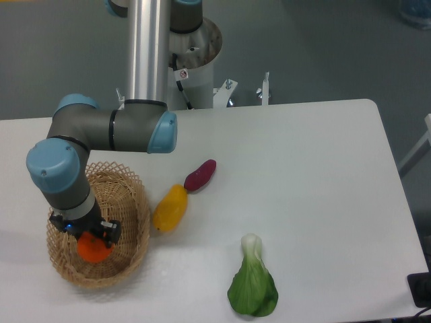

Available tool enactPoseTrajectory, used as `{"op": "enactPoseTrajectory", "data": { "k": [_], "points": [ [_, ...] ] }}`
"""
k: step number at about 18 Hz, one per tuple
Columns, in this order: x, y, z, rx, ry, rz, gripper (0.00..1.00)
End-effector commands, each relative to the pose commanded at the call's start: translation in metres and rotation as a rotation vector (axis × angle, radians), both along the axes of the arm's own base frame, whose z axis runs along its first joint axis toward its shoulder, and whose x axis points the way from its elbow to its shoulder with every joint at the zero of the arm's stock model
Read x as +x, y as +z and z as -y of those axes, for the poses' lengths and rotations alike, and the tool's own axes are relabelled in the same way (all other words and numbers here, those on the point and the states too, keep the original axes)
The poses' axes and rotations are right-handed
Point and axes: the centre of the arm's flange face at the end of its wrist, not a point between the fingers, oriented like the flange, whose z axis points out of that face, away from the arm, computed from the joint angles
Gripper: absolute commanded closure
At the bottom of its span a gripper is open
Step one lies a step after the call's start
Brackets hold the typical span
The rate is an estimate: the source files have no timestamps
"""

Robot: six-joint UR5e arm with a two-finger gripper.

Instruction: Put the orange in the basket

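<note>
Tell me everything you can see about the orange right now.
The orange is bright, smooth-skinned and round, though only partly visible. It sits low inside the wicker basket at the table's left edge, directly under the pincer, whose body hides its top. Whether the pincer grips it cannot be told.

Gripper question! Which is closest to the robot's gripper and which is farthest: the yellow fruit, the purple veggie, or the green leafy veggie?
Measured from the gripper, down inside the basket at the orange:
1. Yellow fruit, on the table just beside the basket.
2. Purple vegetable, just past the yellow fruit's far end, toward the table's back.
3. Green leafy vegetable, alone by the table's front edge.
</note>
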Motion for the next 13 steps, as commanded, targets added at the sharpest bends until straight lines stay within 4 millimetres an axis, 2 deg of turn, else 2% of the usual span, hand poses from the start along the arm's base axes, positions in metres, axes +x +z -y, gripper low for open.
{"op": "enactPoseTrajectory", "data": {
  "k": [2,4,13],
  "points": [
    [0.0,0.0,0.0,-0.001,0.002,-0.003,0.22],
    [0.0,0.001,0.0,-0.001,0.002,-0.003,0.0],
    [-0.003,0.018,0.0,0.023,-0.003,-0.012,0.0]
  ]
}}
